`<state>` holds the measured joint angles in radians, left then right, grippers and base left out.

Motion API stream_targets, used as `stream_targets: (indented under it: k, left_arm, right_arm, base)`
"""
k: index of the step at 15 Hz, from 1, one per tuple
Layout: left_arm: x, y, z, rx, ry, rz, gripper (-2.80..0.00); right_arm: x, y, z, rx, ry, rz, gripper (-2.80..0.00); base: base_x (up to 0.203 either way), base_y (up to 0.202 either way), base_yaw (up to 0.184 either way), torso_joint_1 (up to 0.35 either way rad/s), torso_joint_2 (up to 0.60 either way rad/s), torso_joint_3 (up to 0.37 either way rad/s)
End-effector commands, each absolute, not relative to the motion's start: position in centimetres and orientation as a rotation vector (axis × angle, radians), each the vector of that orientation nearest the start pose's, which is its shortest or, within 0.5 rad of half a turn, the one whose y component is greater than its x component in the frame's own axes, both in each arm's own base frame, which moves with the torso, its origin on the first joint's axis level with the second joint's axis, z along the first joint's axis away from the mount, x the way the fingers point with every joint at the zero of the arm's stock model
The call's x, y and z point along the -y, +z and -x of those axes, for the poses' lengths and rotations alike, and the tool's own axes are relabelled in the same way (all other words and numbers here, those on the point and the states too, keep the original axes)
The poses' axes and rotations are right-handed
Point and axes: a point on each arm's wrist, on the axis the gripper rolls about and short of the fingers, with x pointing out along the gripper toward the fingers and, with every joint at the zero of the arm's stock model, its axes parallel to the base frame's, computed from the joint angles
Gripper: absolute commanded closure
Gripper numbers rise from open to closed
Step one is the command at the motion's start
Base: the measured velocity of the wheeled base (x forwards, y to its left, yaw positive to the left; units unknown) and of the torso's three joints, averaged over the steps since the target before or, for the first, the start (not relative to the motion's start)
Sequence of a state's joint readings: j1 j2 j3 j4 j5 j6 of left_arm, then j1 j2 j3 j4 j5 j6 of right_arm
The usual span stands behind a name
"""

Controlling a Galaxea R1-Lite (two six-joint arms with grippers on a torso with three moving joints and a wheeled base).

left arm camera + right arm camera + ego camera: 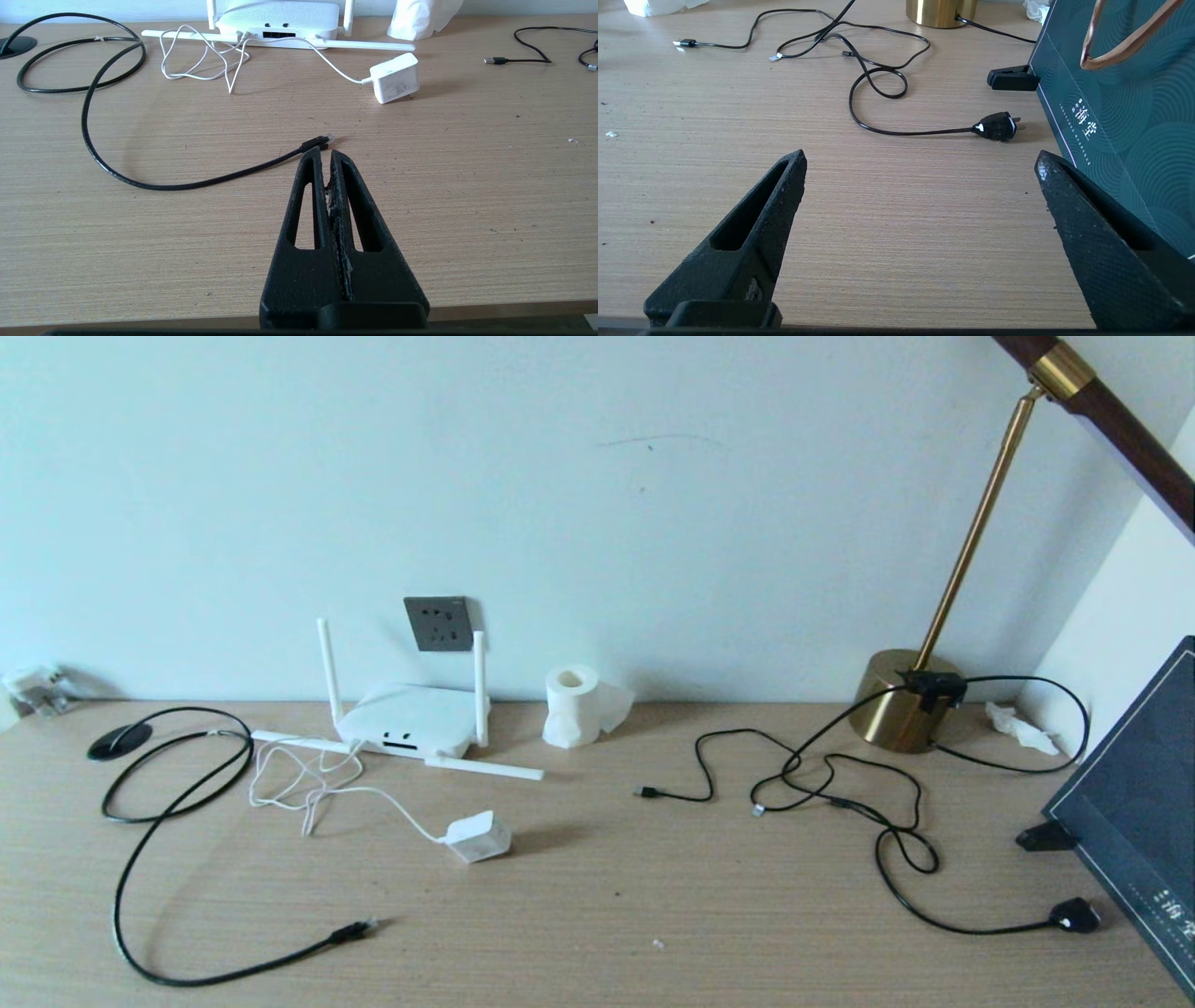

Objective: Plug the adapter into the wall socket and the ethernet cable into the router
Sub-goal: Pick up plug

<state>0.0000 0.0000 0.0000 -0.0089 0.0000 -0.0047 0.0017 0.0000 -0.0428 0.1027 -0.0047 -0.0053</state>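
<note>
The small white rounded-cube adapter (479,837) lies unplugged on the wooden table (597,896), below the dark grey wall socket (437,623). The black ethernet cable's plug (318,141) lies loose — before the clenched, empty left gripper (326,153). The right gripper (920,161) is spread wide.

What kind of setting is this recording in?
Probably a home or office desk against a wall: a wood-grain desk, a wall socket above a router, and a brass lamp with loose cables.
</note>
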Motion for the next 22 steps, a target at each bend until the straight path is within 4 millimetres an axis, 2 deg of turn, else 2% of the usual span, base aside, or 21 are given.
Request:
stream_targets:
  k: [1,8,9,10,12,13,14,16,17,19,22]
  left_arm:
    - [0.0,7.6,2.3,0.008,0.000,0.005,0.00]
    - [0.0,8.0,2.4,0.021,-0.015,-0.044,0.00]
    - [0.1,9.4,2.7,0.052,-0.044,-0.052,0.00]
    - [0.2,11.7,2.9,0.081,-0.078,-0.054,0.00]
    - [0.2,17.2,1.9,0.070,-0.155,-0.049,0.00]
    - [0.3,20.1,0.2,0.032,-0.209,-0.049,0.00]
    - [0.6,22.8,-2.6,-0.031,-0.269,-0.053,0.00]
    - [1.6,25.4,-8.5,-0.155,-0.382,-0.080,0.00]
    - [2.4,25.8,-11.7,-0.221,-0.444,-0.097,0.00]
    - [3.8,25.1,-17.4,-0.336,-0.556,-0.129,0.00]
    - [5.8,22.8,-24.1,-0.438,-0.716,-0.174,0.00]
  right_arm:
    - [0.0,7.7,2.6,-0.060,-0.003,0.006,-2.80]
    - [0.0,7.7,2.6,-0.060,-0.003,0.006,-2.80]
    - [0.0,7.7,2.6,-0.060,-0.003,0.006,-2.80]
    - [0.0,7.7,2.6,-0.060,-0.003,0.006,-2.80]
    - [0.0,7.7,2.6,-0.061,-0.003,0.006,-2.80]
    - [0.0,7.7,2.6,-0.060,-0.003,0.006,-2.80]
    - [0.0,7.7,2.6,-0.060,-0.001,0.006,-2.80]
    - [0.0,7.7,2.6,-0.061,-0.003,0.006,-2.80]
    - [0.0,7.7,2.6,-0.061,-0.003,0.006,-2.80]
    - [0.0,7.7,2.6,-0.061,-0.003,0.006,-2.80]
    - [0.0,7.7,2.6,-0.061,-0.002,0.006,-2.80]
  base:
    - [0.000,0.000,0.000,0.000,0.00,0.000]
    - [0.000,0.000,0.000,0.000,0.00,0.000]
    - [0.000,0.000,0.000,0.000,0.00,0.000]
    - [0.000,0.000,0.000,0.000,0.00,0.000]
    - [0.000,0.000,0.000,0.000,0.00,0.000]
    - [0.000,0.000,0.000,0.000,0.00,0.000]
    - [0.000,0.000,0.000,0.000,0.00,0.000]
    - [0.000,0.000,0.000,0.000,0.00,0.000]
    - [0.000,0.000,0.000,0.000,0.00,0.000]
    - [0.000,0.000,0.000,0.000,0.00,0.000]
    - [0.000,0.000,0.000,0.000,0.00,0.000]
